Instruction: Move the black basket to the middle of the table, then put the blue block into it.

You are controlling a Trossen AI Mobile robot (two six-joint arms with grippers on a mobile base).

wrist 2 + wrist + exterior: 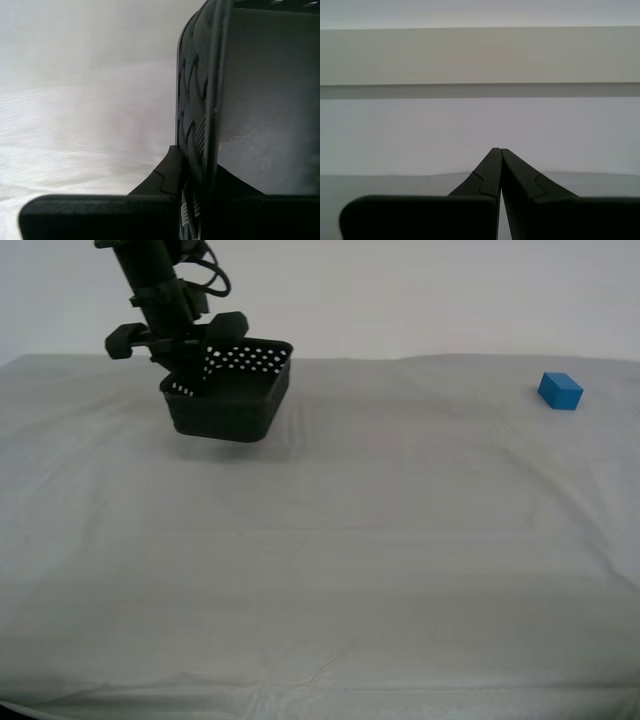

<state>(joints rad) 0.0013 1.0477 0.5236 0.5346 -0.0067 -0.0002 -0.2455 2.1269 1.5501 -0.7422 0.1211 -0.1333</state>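
Step one under way. The second claw (190,365) grips the black basket (230,390) by its wall, held just above the bench (320,570), exterior view's left. The blue block (560,391) sits well apart, far right. The first claw (500,150) is pinched together, empty. Next: carry the basket to mid-bench, set down.

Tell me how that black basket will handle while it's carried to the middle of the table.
The black basket probably stays stiff: held by one wall in my second gripper, it hangs tilted but keeps its shape. It looks light, being thin-walled, perforated and empty. Gripped off-centre at the rim, it may swing or twist, so move it gently.
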